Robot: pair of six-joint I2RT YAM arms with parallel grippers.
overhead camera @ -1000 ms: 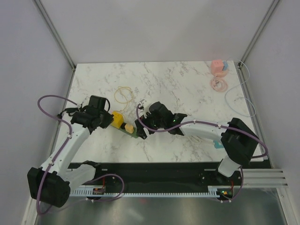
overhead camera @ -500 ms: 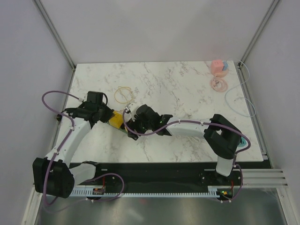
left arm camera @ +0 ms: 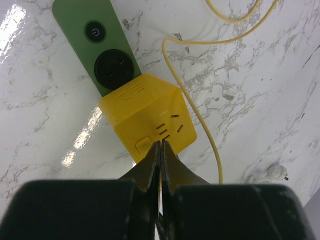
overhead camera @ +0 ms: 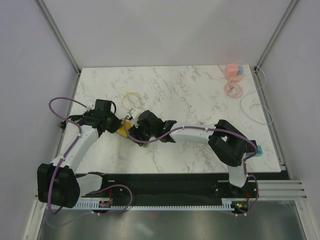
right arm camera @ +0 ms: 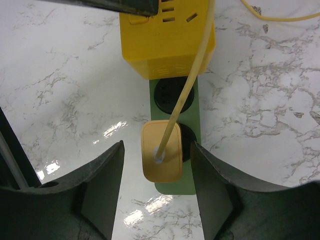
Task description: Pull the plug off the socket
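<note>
**Tan plug (right arm camera: 161, 156) bracketed by parted right fingers (right arm camera: 97, 175)**

The right gripper (right arm camera: 156, 150) stands part open, one finger on either side of the plug with a gap on each side, touching nothing. The plug sits seated in the green power strip (right arm camera: 194, 107), its yellow cable (right arm camera: 192, 75) rising away. The left gripper (left arm camera: 160, 147) is clenched on nothing, tips against the yellow cube adapter (left arm camera: 150, 117) on the same strip.

White marble table (overhead camera: 200, 95): green socket strip (left arm camera: 95, 45) at 9 o'clock; yellow cable loop (overhead camera: 132, 100) at 10; pink block (overhead camera: 232, 71) and pink coil (overhead camera: 233, 90) at 2.
</note>
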